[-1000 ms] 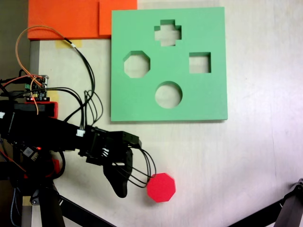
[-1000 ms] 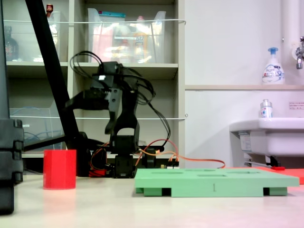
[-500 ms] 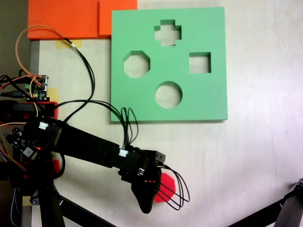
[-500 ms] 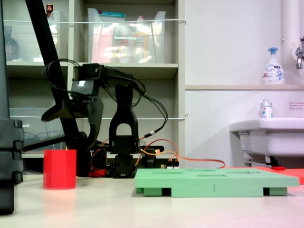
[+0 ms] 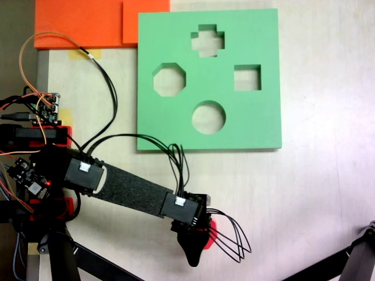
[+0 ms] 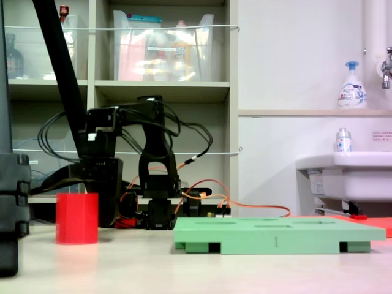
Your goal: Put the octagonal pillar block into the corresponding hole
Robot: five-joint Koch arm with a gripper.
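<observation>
We see the black gripper (image 5: 193, 249) right over the small bright red foam block (image 6: 76, 218) with eight sides, hiding most of it. We cannot tell if its jaws are spread or pinching. Up and away from it lies the flat green foam board (image 5: 258, 123), with its eight-sided hole (image 5: 169, 80) empty.

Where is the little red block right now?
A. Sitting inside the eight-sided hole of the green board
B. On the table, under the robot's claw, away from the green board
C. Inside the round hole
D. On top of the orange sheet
B: seen from above, the red block peeks out beneath the claw, on bare table, apart from the green board, whose eight-sided hole is empty.
</observation>
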